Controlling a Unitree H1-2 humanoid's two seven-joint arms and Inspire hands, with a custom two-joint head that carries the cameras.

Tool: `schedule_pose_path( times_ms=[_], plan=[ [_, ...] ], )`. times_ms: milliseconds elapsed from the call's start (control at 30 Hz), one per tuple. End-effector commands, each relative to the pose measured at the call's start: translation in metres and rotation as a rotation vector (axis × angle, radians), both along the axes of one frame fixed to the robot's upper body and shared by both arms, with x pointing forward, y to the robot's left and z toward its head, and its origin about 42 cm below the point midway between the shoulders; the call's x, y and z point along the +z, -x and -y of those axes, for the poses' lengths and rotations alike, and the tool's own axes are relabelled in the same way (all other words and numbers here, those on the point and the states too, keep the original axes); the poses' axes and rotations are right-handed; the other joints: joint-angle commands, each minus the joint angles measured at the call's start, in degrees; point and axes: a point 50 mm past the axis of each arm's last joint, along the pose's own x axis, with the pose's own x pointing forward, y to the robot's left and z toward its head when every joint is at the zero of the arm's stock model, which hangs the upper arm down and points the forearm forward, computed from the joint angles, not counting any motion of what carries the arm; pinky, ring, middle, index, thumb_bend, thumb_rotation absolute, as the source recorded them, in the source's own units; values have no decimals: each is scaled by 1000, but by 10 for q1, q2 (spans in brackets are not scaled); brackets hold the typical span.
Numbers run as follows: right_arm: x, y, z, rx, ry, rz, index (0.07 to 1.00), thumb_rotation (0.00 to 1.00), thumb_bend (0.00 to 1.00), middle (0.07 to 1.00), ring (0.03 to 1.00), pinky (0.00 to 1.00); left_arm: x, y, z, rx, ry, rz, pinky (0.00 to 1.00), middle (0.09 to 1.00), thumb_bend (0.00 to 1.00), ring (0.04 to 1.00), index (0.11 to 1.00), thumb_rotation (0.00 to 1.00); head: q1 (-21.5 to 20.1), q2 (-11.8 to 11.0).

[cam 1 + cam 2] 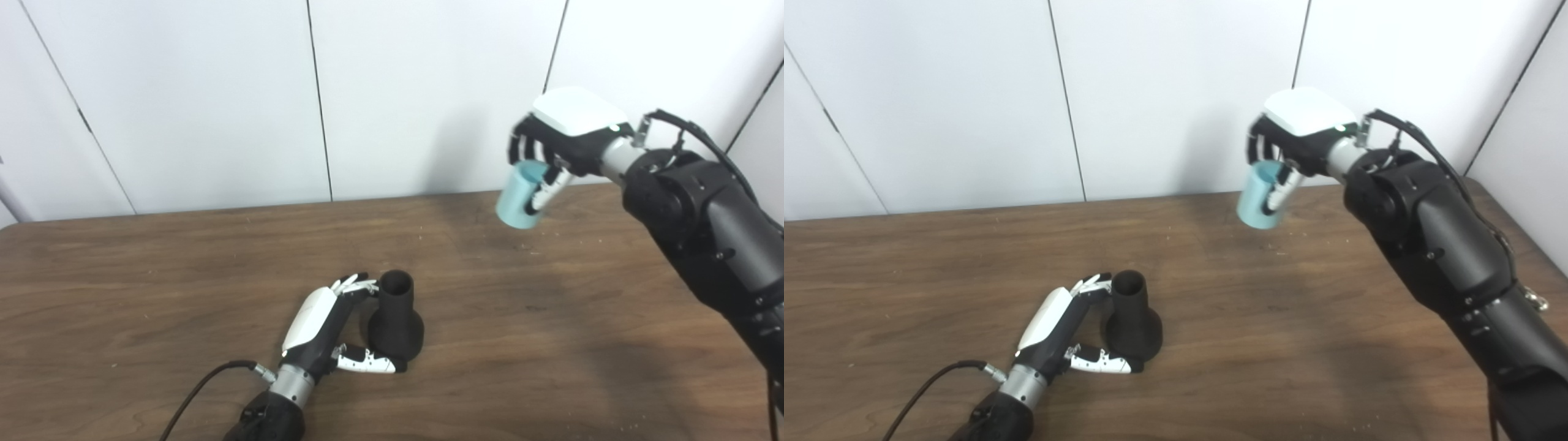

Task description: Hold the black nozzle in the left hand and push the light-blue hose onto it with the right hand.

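The black nozzle (395, 318) stands upright on the desk (153, 294), wide base down and open mouth up, a little toward the near edge and left of the desk's middle. The left robot hand (334, 324) lies low beside it on its left: the fingertips (358, 285) touch the narrow neck near the rim and the thumb reaches along the base at the near side, so the fingers are apart and set around the nozzle rather than firmly clamped; whether it presses hard enough to count as a grip I cannot tell, and the nozzle rests on the desk. The right robot hand (1289, 150) is raised well above the far right part of the desk, close to the wall, and is closed around the light-blue hose (1260, 196), a short tube that hangs from the fingers with 1 end tilted down and toward the left. Hose and nozzle are well apart. Judging from this, the pick-up of the hose is done and the left side's hold looks partly made; what is left is to secure the nozzle, carry the hose across and down to it, line up the 2 open ends and push the hose over the neck
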Motion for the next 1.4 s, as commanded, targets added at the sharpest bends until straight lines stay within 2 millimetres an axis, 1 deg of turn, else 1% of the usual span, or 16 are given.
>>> schedule_pose_path(
  times_ms=[0, 133, 200, 533, 600, 700, 767, 833, 867, 900, 933, 1000, 1033, 1200, 1367],
  plan=[
    [38, 8, -7, 51, 13, 110, 540, 0, 513, 491, 383, 309, -31, 15, 4, 0, -73, -109, 1000, 807, 522, 941, 484, 73, 2, 1],
    [46, 16, -21, 115, 17, 119, 543, 0, 511, 488, 376, 292, -30, 15, 6, 1, -74, -108, 1000, 807, 522, 941, 484, 73, 5, 1],
    [48, 18, -24, 132, 14, 122, 543, 0, 512, 487, 377, 292, -30, 15, 6, 1, -73, -107, 1000, 807, 522, 941, 484, 73, 8, 2],
    [56, 32, -55, 276, 0, 144, 540, 0, 512, 478, 370, 275, -31, 16, 7, 3, -73, -108, 1000, 799, 521, 942, 485, 72, 12, 2],
    [60, 37, -64, 309, -9, 140, 542, 0, 511, 469, 359, 247, -31, 15, 8, 4, -72, -109, 1000, 799, 521, 943, 485, 72, 13, 1],
    [63, 42, -73, 346, -18, 133, 543, 0, 507, 449, 335, 186, -31, 15, 9, 3, -71, -109, 1000, 799, 521, 942, 485, 72, 19, 1],
    [63, 43, -76, 363, -21, 129, 499, 0, 515, 485, 368, 163, -32, 16, 11, 3, -71, -110, 1000, 799, 521, 942, 485, 72, 31, 1],
    [62, 44, -78, 385, -27, 126, 487, 0, 518, 494, 378, 143, -32, 15, 14, 2, -71, -109, 1000, 799, 522, 942, 485, 72, 46, 2],
    [62, 44, -77, 394, -31, 126, 485, 0, 519, 494, 381, 133, -31, 15, 17, 1, -71, -109, 1000, 799, 521, 942, 485, 72, 59, 3],
    [62, 44, -78, 404, -35, 126, 484, 0, 525, 483, 289, 123, -31, 15, 19, 1, -71, -108, 1000, 799, 521, 942, 485, 72, 64, 4],
    [61, 45, -78, 413, -39, 125, 484, 0, 528, 477, 239, 115, -31, 15, 21, 1, -70, -107, 1000, 799, 522, 943, 485, 72, 72, 4],
    [61, 45, -78, 422, -45, 120, 483, 0, 530, 472, 192, 103, -30, 16, 24, 0, -70, -106, 1000, 798, 522, 942, 484, 72, 79, 5],
    [60, 45, -78, 421, -46, 116, 483, 0, 531, 471, 184, 100, -30, 16, 26, 1, -70, -106, 1000, 798, 522, 942, 484, 72, 88, 5],
    [61, 49, -80, 411, -46, 105, 483, 0, 531, 471, 188, 107, -30, 14, 35, 5, -76, -107, 1000, 798, 521, 941, 485, 71, 103, 6],
    [62, 50, -83, 405, -46, 91, 483, 0, 530, 473, 216, 134, -29, 13, 37, 8, -77, -101, 1000, 800, 521, 939, 485, 71, 103, 6]
  ],
)
